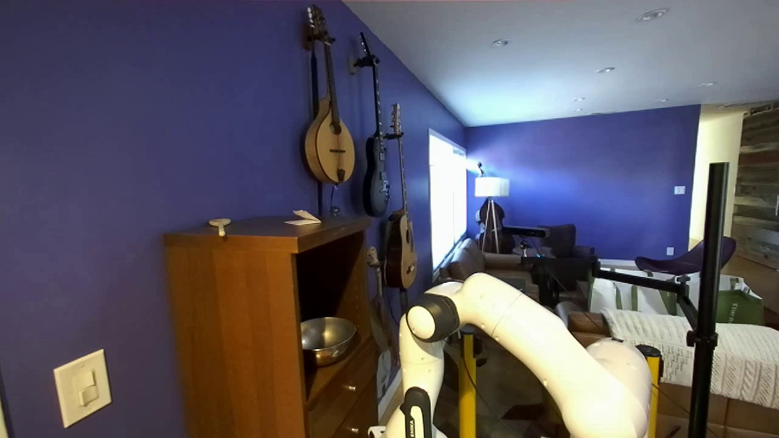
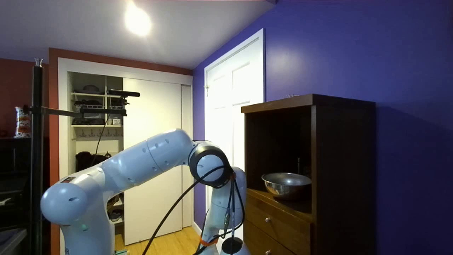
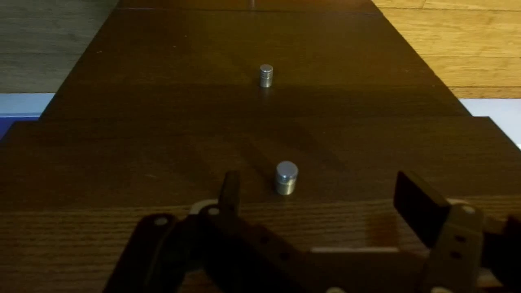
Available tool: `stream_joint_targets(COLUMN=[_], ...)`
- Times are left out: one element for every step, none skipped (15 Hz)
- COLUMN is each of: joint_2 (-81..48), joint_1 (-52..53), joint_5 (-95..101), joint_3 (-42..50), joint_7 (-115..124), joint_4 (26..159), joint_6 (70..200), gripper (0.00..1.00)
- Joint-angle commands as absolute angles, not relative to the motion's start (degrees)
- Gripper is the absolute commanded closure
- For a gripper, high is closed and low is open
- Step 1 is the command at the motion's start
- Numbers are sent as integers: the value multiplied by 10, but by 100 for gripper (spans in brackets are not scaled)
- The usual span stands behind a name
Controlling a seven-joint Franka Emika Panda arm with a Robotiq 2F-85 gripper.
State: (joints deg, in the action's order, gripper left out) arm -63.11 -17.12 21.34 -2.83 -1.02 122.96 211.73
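Note:
My gripper [image 3: 316,183] is open in the wrist view, its two dark fingers wide apart with nothing between the pads. A silvery round drawer knob [image 3: 286,178] shows just past the fingertips, closer to the left finger in the picture and apart from both. It sits on a dark brown wooden drawer front [image 3: 142,162]. A farther drawer front carries a second, ribbed knob [image 3: 266,76]. The wooden cabinet [image 1: 237,328] shows in both exterior views [image 2: 343,170], with knobbed drawers below an open compartment. The gripper itself is below the picture edge in both exterior views.
A metal bowl [image 1: 328,340] stands in the open compartment, seen in both exterior views [image 2: 286,185]. A small pale object [image 1: 220,225] and a folded paper [image 1: 304,218] lie on the cabinet top. Guitars [image 1: 400,249] hang beyond. A black pole [image 2: 36,159] stands behind the arm.

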Motion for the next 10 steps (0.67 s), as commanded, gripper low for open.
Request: stream_joint_targets(joint_2=[-628,-631,-632,-635,-636,-637,-637,-636,-635,-633], joint_1=[-174,-177,-179,-180,-180,-180,-181,-183,-183,-184], joint_5=[201,203,203,203,201,200,199,199,198,199], joint_3=[-30,-33,-34,-35,-34,-34,-34,-35,-35,-36], joint_7=[-14,-14,-15,-16,-17,-19,-20,-21,-23,-23], joint_4=[1216,1211,1208,1202,1198,1195,1193,1191,1192,1192], joint_6=[2090,2082,2078,2071,2064,2060,2057,2056,2057,2058], gripper=[34,41,48,56,62,70,76,82,90,96])
